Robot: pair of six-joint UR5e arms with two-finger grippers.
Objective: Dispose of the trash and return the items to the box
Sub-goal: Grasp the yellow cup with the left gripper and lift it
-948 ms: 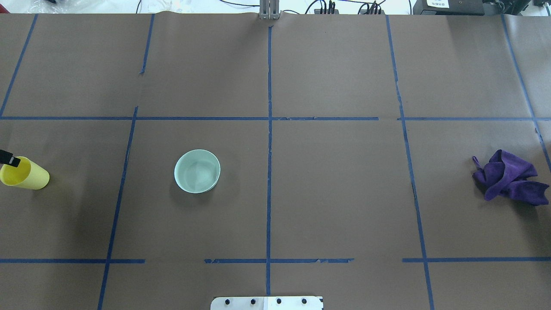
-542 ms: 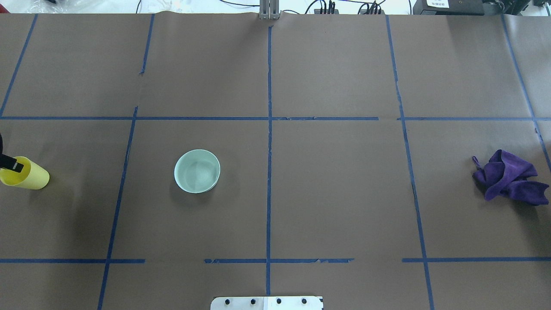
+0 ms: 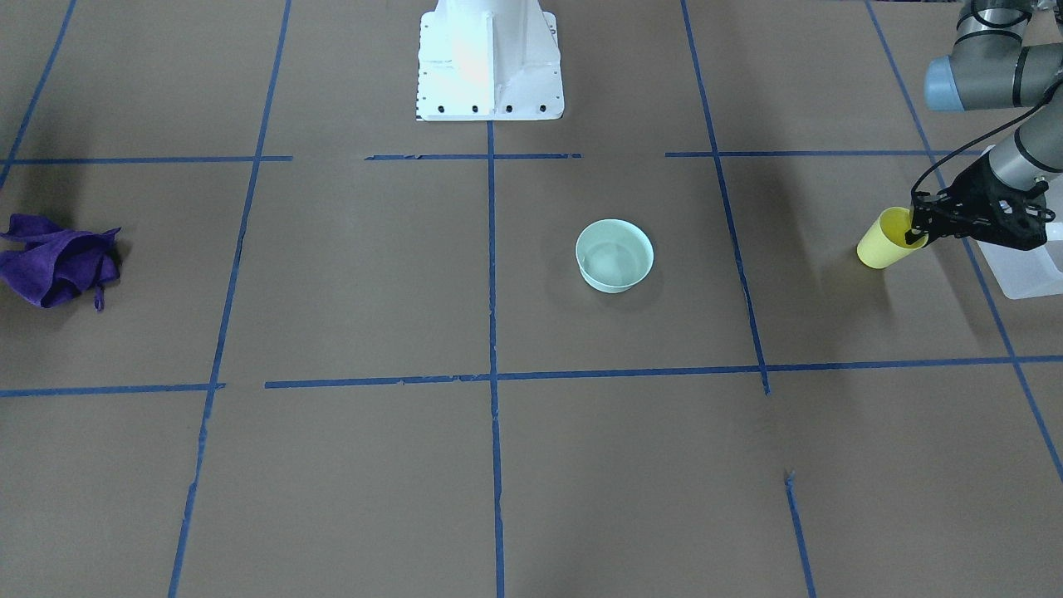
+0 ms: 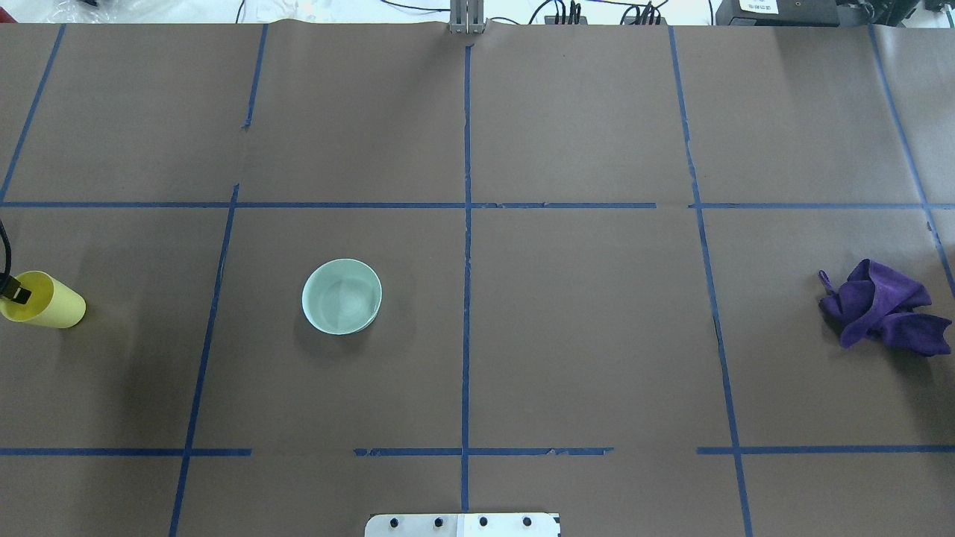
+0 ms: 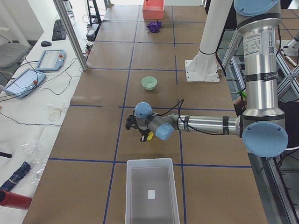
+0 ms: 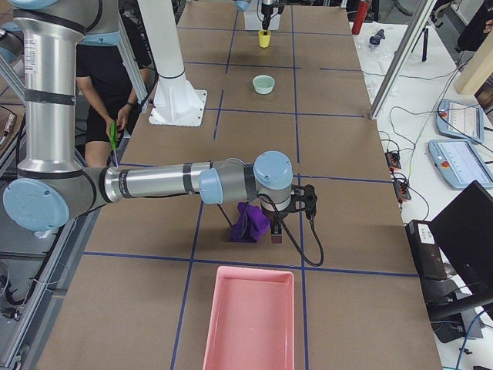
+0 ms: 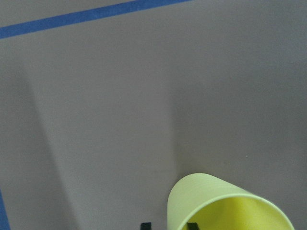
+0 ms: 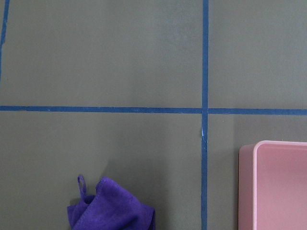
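Observation:
The yellow cup [image 4: 58, 307] stands upright at the table's far left; it also shows in the front view [image 3: 874, 247] and the left wrist view [image 7: 206, 196]. My left gripper [image 3: 913, 237] straddles its rim, with one finger [image 4: 15, 293] inside and the other outside. It is narrowly open, with a small gap still showing beside the wall. The frosted box [image 5: 152, 191] sits just past the cup [image 3: 1030, 274]. My right gripper [image 6: 274, 231] hovers by a purple cloth [image 4: 884, 306]. I cannot tell whether it is open or shut.
A pale green bowl [image 4: 342, 296] stands left of centre. A pink tray [image 8: 283, 187] lies at the table's right end beyond the cloth [image 8: 112, 206]. Blue tape lines grid the brown table cover. The robot's base [image 3: 490, 58] stands at the near middle edge.
The left gripper's finger inside the cup has shifted a little toward the cup's left wall and the robot. Cup, bowl and cloth have not moved.

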